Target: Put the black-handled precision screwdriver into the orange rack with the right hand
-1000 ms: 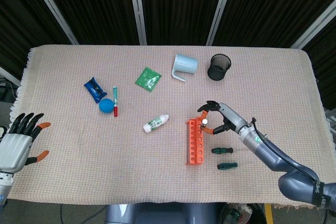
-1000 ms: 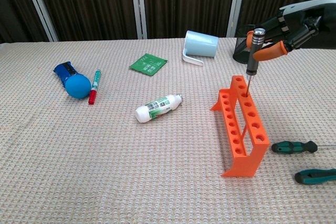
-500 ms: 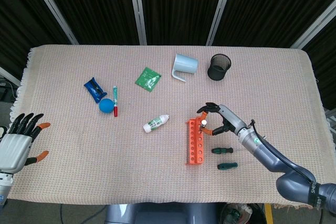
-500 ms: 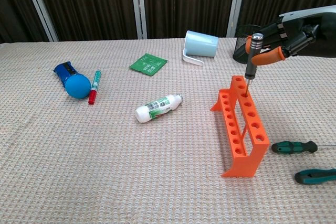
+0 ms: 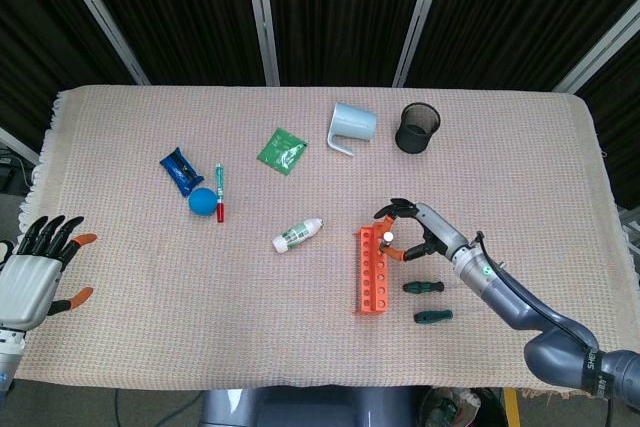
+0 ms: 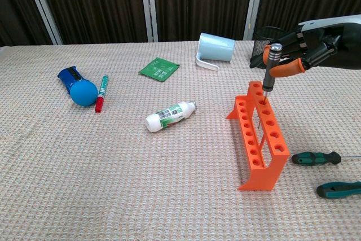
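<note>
Screwdriver held upright, its tip in a hole at the rack's far end.

Head view: the right hand (image 5: 412, 235) pinches the black-handled precision screwdriver (image 5: 387, 237) over the orange rack (image 5: 372, 271); the left hand (image 5: 38, 265) sits open, fingers spread, well apart at the counter's (image 5: 150, 287) edge.
Chest view: the shaft stands near vertical, tip in a far-end hole, handle above the rack; woven cloth, dark curtains behind.

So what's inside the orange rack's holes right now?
Only the screwdriver, held by the right hand, has its shaft in a far-end hole of the orange rack. The other holes look empty; the tip is hidden.
</note>
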`<state>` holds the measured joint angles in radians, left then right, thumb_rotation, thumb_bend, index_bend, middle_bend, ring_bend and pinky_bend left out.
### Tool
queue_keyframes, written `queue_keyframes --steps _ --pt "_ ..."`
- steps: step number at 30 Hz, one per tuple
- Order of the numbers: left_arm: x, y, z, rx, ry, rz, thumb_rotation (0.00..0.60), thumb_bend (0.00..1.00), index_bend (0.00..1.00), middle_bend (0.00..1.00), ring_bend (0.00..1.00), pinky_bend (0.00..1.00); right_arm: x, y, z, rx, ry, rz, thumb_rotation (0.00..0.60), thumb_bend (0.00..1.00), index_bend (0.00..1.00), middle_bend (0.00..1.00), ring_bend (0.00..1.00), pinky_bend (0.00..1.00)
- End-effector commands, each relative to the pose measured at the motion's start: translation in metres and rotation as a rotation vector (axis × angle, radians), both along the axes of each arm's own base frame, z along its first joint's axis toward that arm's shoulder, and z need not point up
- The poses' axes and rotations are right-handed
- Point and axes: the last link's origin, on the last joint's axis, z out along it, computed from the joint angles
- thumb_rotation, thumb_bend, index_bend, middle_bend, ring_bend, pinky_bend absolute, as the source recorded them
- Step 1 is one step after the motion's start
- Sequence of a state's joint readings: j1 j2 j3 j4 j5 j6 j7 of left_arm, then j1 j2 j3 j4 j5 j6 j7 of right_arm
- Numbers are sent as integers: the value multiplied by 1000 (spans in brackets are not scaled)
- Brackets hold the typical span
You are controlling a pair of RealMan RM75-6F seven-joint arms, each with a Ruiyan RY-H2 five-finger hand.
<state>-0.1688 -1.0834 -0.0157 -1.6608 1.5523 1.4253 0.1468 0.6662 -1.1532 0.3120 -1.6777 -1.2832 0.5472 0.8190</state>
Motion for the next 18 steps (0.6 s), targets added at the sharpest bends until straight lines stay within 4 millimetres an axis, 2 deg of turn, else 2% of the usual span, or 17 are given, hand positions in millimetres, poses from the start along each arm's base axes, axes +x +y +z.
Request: queue_keyframes --steps 1,18 --pt "0 0 0 -1 2 2 600 152 244 74 30 0 -2 -2 -4 -4 16 7 600 393 628 252 0 27" --pt "-1 1 -1 -5 3 4 600 152 243 74 31 0 -8 0 -14 -13 33 0 600 394 631 253 0 25"
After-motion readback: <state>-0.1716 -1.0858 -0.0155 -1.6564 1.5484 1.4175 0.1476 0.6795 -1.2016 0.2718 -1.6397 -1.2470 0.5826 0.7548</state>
